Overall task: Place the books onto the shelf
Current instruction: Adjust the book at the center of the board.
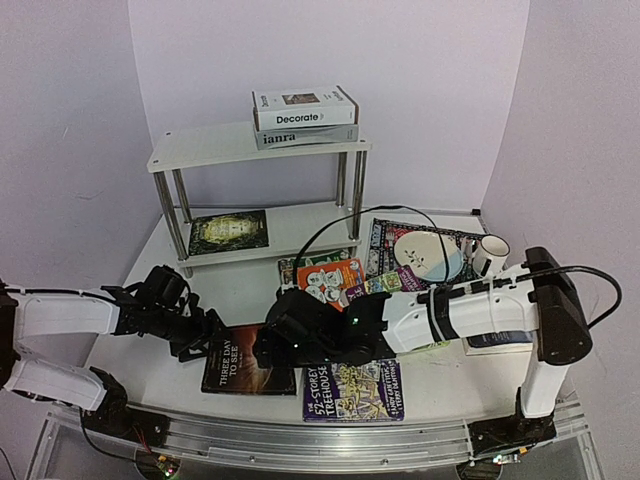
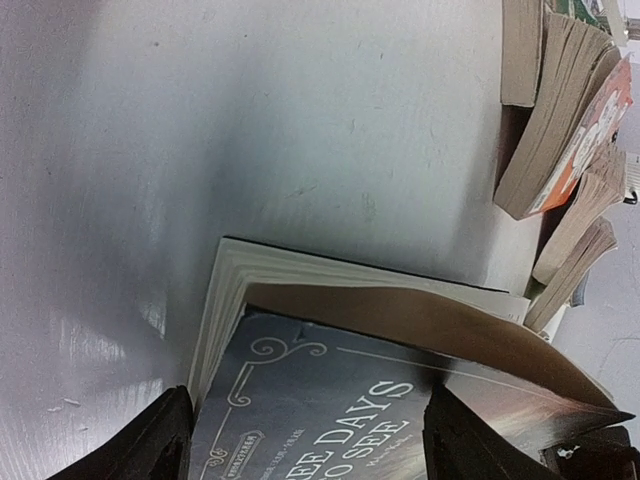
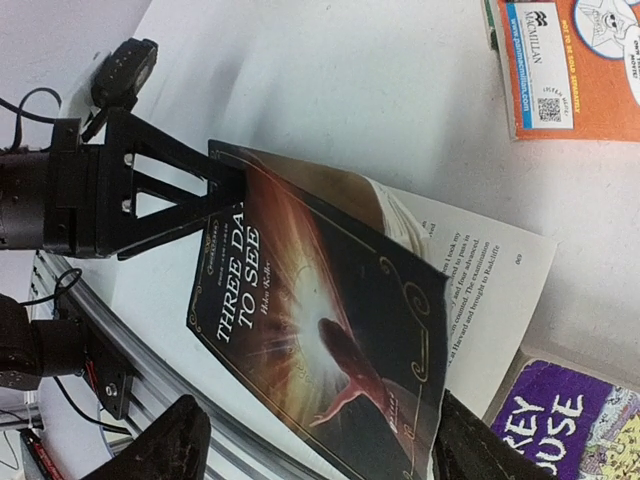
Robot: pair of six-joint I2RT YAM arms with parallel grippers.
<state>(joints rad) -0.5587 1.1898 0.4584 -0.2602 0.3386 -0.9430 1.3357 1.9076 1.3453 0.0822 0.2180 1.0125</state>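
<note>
- Left gripper (image 1: 203,338) is spread at the left edge of the dark "Three Days to See" book (image 1: 250,362); one corner sits between its fingers; no pinch shows
- that book lies on the table (image 1: 240,295) near the front edge, its cover lifted off the pages; judged step: picking it up for the shelf (image 1: 200,150), which stands well behind
- right gripper (image 3: 325,445) hangs spread wide over the book's right side, holding nothing; the next move calls for clamping cover and pages together, or it flops open
- white tabletop looks smooth and faintly glossy, so a book may slide; plain pale lilac walls close in
</note>
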